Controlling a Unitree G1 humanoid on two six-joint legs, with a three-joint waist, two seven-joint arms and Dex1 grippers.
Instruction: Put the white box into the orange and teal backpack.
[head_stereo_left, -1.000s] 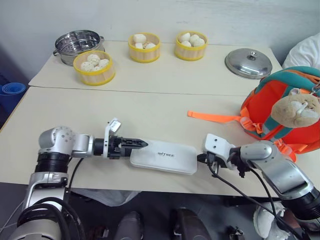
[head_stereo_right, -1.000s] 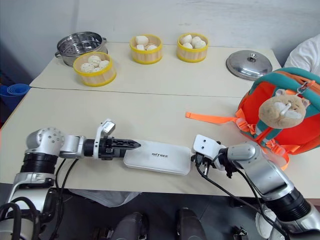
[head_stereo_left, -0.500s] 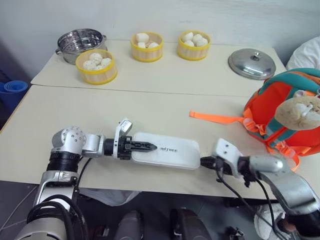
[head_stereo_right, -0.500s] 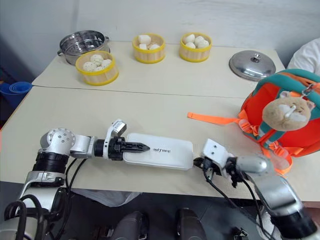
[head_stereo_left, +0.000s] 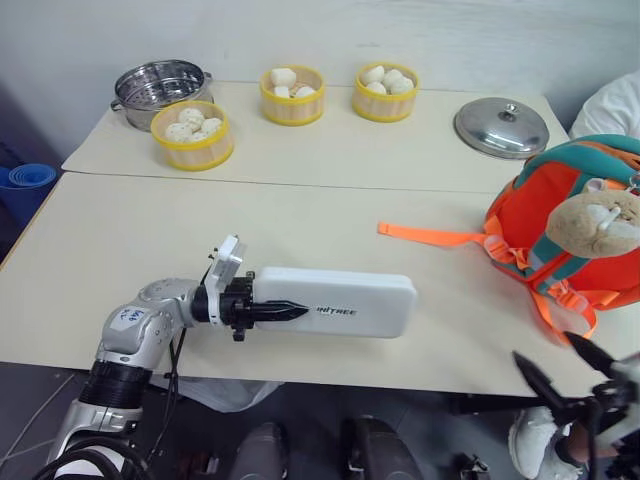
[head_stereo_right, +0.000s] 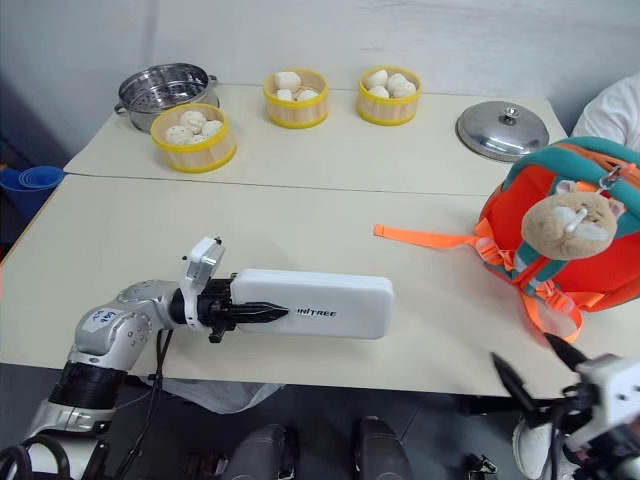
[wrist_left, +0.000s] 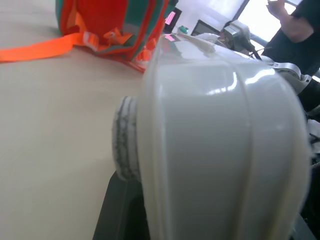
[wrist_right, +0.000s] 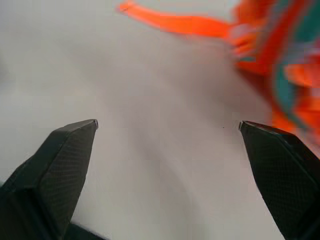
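1. my left tool (head_stereo_left: 285, 312) is clamped on one short end of the white box (head_stereo_left: 335, 302), fingers pointing toward my right along the box.
2. the white box is held up off the counter, long edge down, near the counter's (head_stereo_left: 130, 230) front edge, about midway along it, its grey lettering facing me.
3. in the left wrist view the white box (wrist_left: 220, 145) looms close, with the backpack and its orange strap (wrist_left: 40, 48) beyond on the counter.
4. my right tool (head_stereo_right: 540, 372) sits off the counter's front edge near the front right corner, fingers spread wide and holding nothing.
5. in the right wrist view its two black fingers (wrist_right: 65, 165) stand far apart over bare counter, with the strap and the backpack ahead.
6. the orange and teal backpack (head_stereo_left: 560, 215) stands upright at the counter's right edge, well apart from the box, with a tan plush hamster (head_stereo_left: 598, 222) hanging on its front.
7. one orange webbing strap (head_stereo_left: 430, 236) lies flat on the counter, running from the backpack toward the middle.
8. on the far counter, three yellow steamer baskets (head_stereo_left: 192, 133) of white buns line up toward the back edge, a steel pot (head_stereo_left: 158, 85) sits at the back left corner, and a steel lid (head_stereo_left: 501, 126) lies toward the back right.
9. a person's white sleeve (head_stereo_left: 612, 105) shows past the far right corner.
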